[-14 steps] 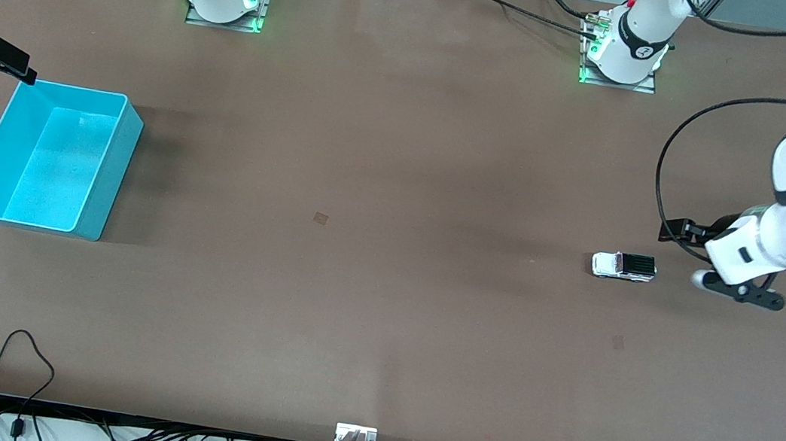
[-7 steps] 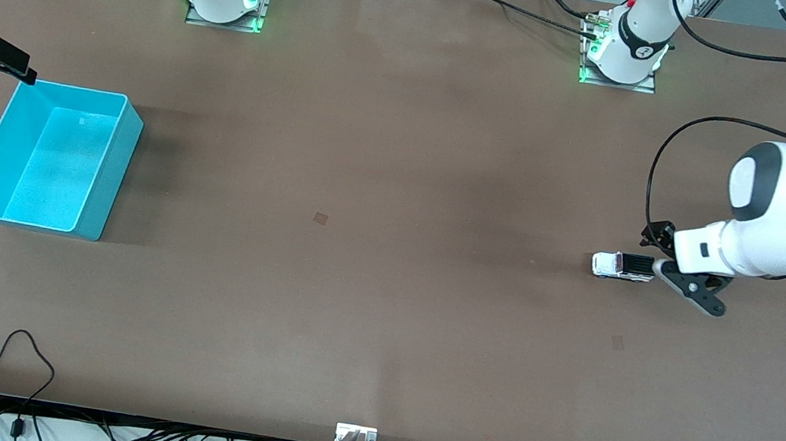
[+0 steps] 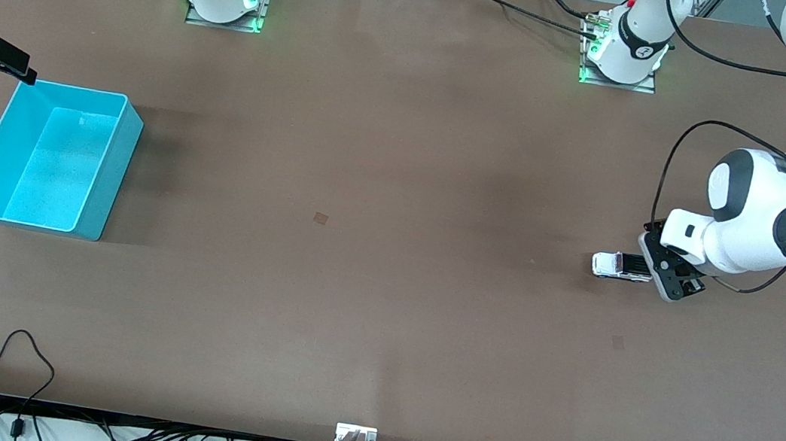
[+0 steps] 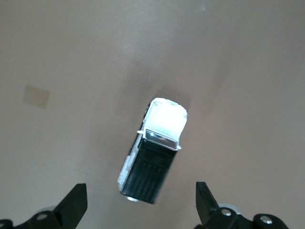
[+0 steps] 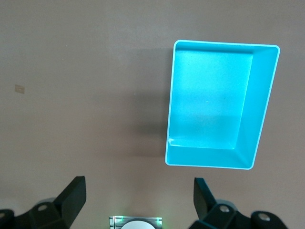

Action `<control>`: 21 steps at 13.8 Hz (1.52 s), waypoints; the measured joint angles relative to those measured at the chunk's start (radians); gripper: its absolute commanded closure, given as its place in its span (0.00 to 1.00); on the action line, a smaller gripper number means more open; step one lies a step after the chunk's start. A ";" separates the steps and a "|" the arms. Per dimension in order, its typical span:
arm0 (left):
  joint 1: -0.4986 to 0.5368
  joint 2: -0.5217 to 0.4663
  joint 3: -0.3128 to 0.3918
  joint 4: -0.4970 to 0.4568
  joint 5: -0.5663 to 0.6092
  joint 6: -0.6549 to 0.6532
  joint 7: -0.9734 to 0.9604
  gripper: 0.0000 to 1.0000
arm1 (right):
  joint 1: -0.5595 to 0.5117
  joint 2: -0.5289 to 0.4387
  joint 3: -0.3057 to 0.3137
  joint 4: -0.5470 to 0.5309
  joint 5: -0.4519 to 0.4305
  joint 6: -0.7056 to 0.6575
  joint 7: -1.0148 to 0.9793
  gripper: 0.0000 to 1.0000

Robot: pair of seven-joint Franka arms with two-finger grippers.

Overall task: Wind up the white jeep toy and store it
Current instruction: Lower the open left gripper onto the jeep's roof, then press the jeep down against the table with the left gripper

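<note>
Left tool (image 3: 668,274), fingers spread wide, poised over the rear of the small boxy white jeep toy with black roof panel (image 3: 623,266), which rests on the brown counter (image 3: 381,310) toward the left arm's end, well apart from the open teal plastic bin (image 3: 107,168). Right tool (image 3: 0,59), also wide and empty, waits above the bin. Likely risks: closing off-centre could skid or rotate the light toy; a grip on its tail alone may let it tip.
</note>
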 measured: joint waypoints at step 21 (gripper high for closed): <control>0.016 0.049 -0.006 -0.183 0.000 0.298 0.298 0.00 | 0.000 0.000 0.000 -0.001 0.000 0.000 0.001 0.00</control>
